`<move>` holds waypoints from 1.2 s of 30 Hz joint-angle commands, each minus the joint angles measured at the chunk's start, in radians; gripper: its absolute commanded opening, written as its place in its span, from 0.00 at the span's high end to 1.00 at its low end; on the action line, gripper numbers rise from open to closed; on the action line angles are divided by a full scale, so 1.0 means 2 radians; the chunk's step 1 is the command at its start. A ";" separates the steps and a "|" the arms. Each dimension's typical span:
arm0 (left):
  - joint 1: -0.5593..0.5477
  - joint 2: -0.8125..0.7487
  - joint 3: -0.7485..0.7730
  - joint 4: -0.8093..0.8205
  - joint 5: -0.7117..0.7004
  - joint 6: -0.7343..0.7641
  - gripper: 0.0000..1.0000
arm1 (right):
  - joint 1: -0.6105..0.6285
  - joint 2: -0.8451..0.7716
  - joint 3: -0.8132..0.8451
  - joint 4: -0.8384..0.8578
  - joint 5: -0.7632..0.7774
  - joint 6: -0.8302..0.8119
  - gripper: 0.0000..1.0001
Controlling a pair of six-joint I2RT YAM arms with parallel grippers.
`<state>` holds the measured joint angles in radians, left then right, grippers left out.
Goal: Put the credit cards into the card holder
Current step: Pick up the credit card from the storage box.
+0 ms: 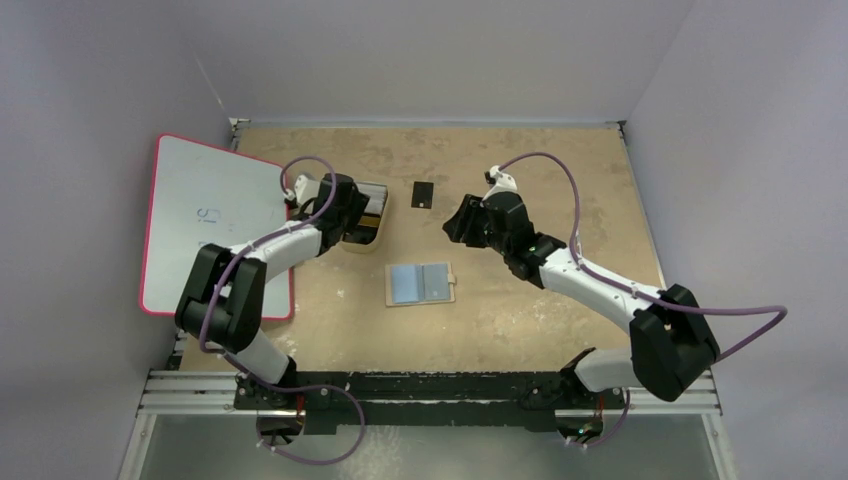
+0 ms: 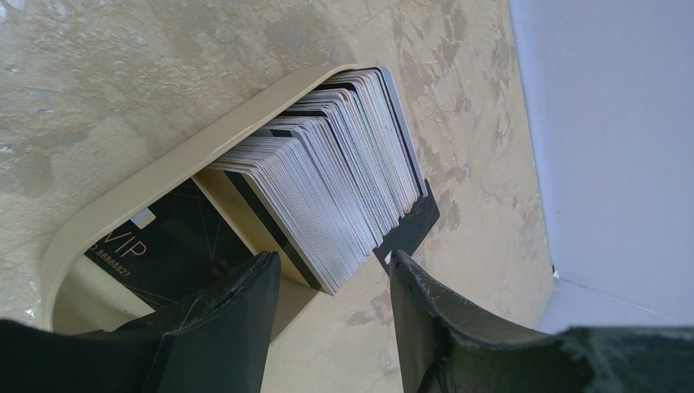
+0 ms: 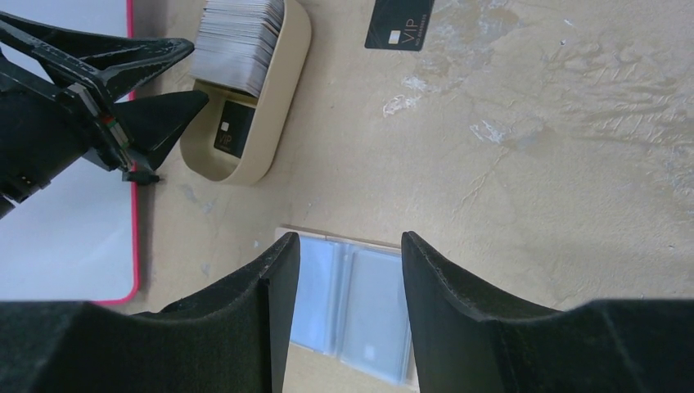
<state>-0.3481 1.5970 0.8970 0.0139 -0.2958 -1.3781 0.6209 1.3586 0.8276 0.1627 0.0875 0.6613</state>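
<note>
The credit cards stand as a thick pale stack [image 2: 327, 188] on edge in a small yellow tray [image 2: 164, 176], with a black VIP card [image 2: 164, 246] lying flat in the tray. My left gripper [image 2: 335, 266] is open and empty, right at the stack's near end; it also shows in the top view [image 1: 358, 215]. One black card [image 1: 423, 195] lies loose on the table. The tan card holder [image 1: 420, 283] lies open, blue-grey pockets up. My right gripper [image 3: 350, 246] is open and empty above the holder's [image 3: 352, 303] far edge.
A big pink-framed whiteboard [image 1: 215, 225] lies at the left, just beside the tray [image 1: 372, 228]. The loose black card also shows in the right wrist view [image 3: 398, 23], beyond the holder. Walls close the table at back, left and right.
</note>
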 commanded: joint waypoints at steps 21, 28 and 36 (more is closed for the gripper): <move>0.003 0.032 0.022 0.074 -0.006 -0.009 0.63 | -0.001 -0.051 -0.015 0.004 0.009 -0.003 0.48; 0.002 0.018 0.024 0.073 -0.004 -0.012 0.66 | -0.001 -0.052 -0.017 0.006 0.005 -0.002 0.48; 0.003 0.002 0.019 0.072 -0.006 -0.012 0.83 | -0.001 -0.050 -0.020 0.009 -0.002 0.001 0.48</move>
<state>-0.3477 1.6550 0.8978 0.0883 -0.2855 -1.3949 0.6209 1.2819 0.7918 0.1551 0.0868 0.6617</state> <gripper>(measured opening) 0.214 0.516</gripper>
